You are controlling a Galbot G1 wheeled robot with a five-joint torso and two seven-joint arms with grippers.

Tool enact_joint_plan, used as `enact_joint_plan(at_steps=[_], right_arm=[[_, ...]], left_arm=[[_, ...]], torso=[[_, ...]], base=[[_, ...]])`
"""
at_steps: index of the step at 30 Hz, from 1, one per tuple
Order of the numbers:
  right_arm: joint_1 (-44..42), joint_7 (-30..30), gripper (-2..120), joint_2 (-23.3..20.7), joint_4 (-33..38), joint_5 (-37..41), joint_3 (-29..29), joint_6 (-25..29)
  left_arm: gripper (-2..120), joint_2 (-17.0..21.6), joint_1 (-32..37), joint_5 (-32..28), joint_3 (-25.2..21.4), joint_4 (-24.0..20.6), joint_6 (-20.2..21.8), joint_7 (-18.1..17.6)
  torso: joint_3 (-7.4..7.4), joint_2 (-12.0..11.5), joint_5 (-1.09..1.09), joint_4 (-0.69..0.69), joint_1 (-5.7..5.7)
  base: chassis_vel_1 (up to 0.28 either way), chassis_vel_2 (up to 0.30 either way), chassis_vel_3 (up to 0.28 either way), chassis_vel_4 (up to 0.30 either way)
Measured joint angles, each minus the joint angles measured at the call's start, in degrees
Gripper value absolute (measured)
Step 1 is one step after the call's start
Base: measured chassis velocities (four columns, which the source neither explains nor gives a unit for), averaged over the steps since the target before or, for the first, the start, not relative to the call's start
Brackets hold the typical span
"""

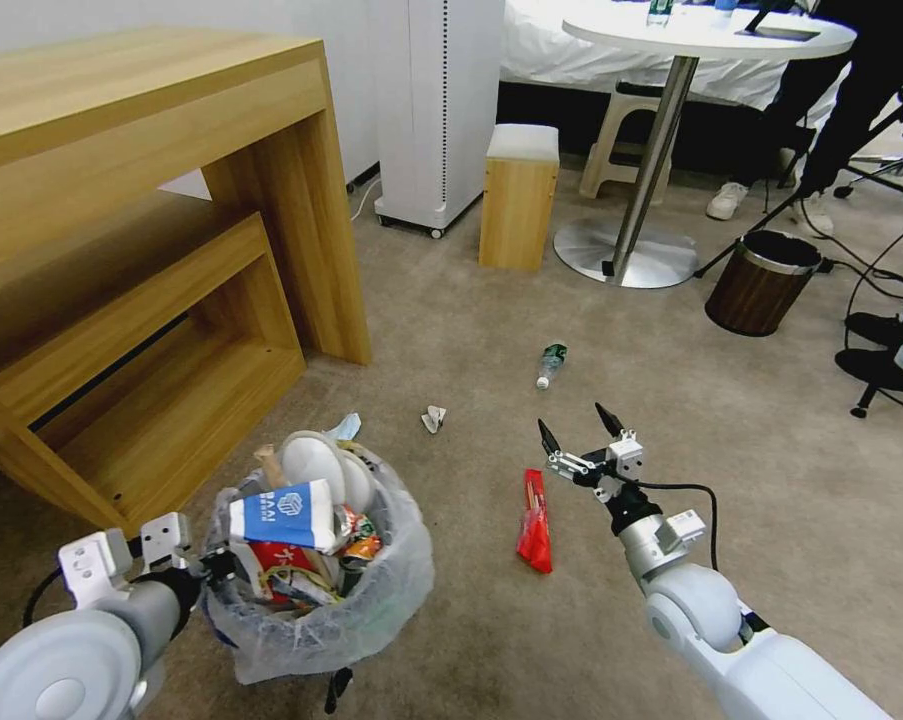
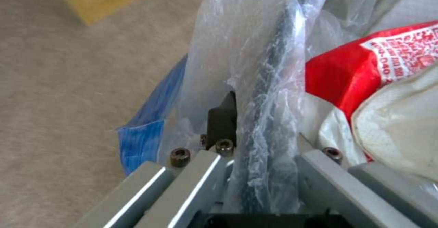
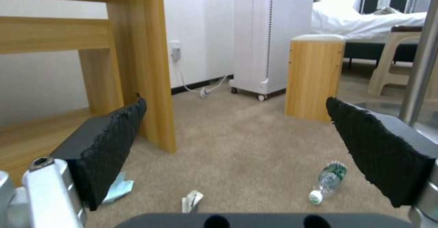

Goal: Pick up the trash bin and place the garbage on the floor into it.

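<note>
The trash bin (image 1: 321, 600), lined with a crinkled clear bag and heaped with wrappers and white slippers, sits low at my left. My left gripper (image 1: 214, 568) is shut on its rim; the left wrist view shows the gripper (image 2: 260, 142) clamping the bag-covered rim (image 2: 269, 94). My right gripper (image 1: 576, 430) hangs open over the beige floor (image 1: 451, 330), just beyond a red wrapper (image 1: 534, 520). Farther off lie a clear green-labelled bottle (image 1: 550, 365) and a white tissue wad (image 1: 433, 418). The right wrist view shows the open gripper (image 3: 235, 105), the bottle (image 3: 327, 183) and the wad (image 3: 191, 200).
A wooden desk (image 1: 121, 200) stands at the left, with a pale blue scrap (image 1: 346, 428) behind the bin. Ahead are a wooden stool (image 1: 516, 200), a white unit (image 1: 436, 110) and a round table's base (image 1: 626, 250). A brown metal-rimmed bin (image 1: 761, 285) and cables sit at the right.
</note>
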Motion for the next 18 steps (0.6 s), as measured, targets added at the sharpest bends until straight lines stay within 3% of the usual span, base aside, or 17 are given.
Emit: enact_joint_plan(at_steps=[9, 18], right_arm=[[1.30, 1.83, 100, -0.55, 0.37, -0.77, 0.55, -0.38], [-0.32, 1.78, 100, -0.70, 1.46, -1.09, 1.31, 1.97]], left_arm=[[0, 1.37, -0.10, -2.23, -1.54, -0.04, -1.02, -1.04], [0, -0.80, -0.71, -1.25, 0.59, 0.16, 0.40, 1.05]], torso=[[0.00, 0.00, 0.00, 0.00, 0.00], [0.00, 0.00, -0.01, 0.00, 0.00]], base=[[0.000, 0.000, 0.000, 0.000], [0.000, 0.000, 0.000, 0.000]])
